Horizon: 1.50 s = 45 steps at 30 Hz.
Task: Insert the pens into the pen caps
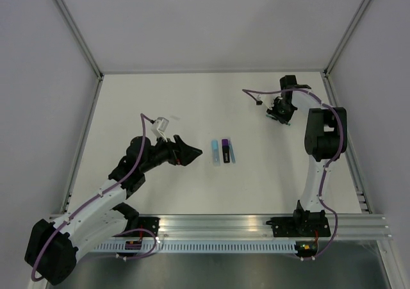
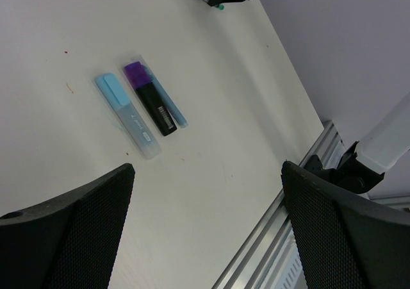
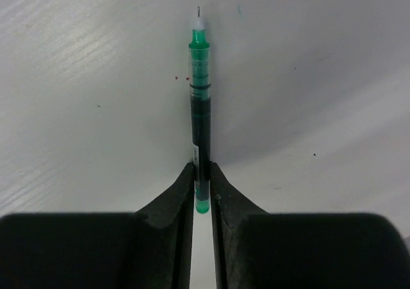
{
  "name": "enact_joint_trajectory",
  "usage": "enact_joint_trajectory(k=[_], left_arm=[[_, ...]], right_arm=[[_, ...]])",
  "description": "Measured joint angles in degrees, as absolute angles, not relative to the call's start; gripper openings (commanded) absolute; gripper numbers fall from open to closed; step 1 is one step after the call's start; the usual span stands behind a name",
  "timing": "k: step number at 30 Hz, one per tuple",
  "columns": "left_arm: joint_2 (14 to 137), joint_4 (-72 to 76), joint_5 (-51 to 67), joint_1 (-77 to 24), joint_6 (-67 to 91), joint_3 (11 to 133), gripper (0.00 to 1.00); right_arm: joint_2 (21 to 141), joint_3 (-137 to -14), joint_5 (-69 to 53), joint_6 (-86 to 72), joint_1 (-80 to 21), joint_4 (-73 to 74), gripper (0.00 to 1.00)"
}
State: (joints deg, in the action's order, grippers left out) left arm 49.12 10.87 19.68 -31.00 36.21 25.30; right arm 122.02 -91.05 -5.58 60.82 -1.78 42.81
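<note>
The right gripper (image 3: 201,175) is pinched on the thin green pen (image 3: 200,103) close to its tail, at the table's (image 1: 160,103) far right. The long free end could swivel or slip on the smooth barrel, and its needle tip would then miss the slim bluish cap (image 2: 174,113). That cap lies mid-table against the stubby black-and-purple marker (image 2: 152,103), beside the translucent light blue marker (image 2: 131,119); a nudge could roll it. The left gripper (image 2: 206,167) hangs near them, jaws wide apart, empty. The pen looks like glossy plastic.
</note>
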Motion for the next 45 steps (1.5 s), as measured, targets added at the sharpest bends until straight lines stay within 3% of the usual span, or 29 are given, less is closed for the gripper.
enact_joint_trajectory(k=[3,4,5,18,24,31,39,45], left_arm=[[49.1,10.9,19.7,-31.0,36.2,25.3,1.00],[49.0,10.9,19.7,-31.0,36.2,25.3,1.00],[49.0,10.9,19.7,-31.0,36.2,25.3,1.00],[49.1,11.3,18.4,-31.0,35.9,24.9,0.97],[49.1,10.9,15.7,-31.0,36.4,24.9,0.97],[50.3,10.4,13.5,-30.8,40.3,25.6,0.94],[58.7,10.2,14.6,-29.6,44.5,34.0,0.91],[62.9,9.1,15.2,-29.6,43.6,39.1,0.89]], right_arm=[[122.1,-91.1,-5.8,59.4,-1.7,42.8,0.12],[122.1,-91.1,-5.7,58.6,-1.7,42.6,0.02],[122.1,-91.0,-5.8,58.2,-1.7,42.4,0.00],[117.0,-83.9,-8.1,42.5,-5.0,31.2,0.00],[106.5,-81.0,-10.1,33.7,-10.6,26.7,0.00],[92.5,-71.5,-10.5,21.8,-18.7,14.7,0.00],[87.9,-60.2,-2.8,4.1,-36.3,5.5,0.00],[81.8,-50.6,-1.0,-8.5,-41.8,-0.8,0.00]])
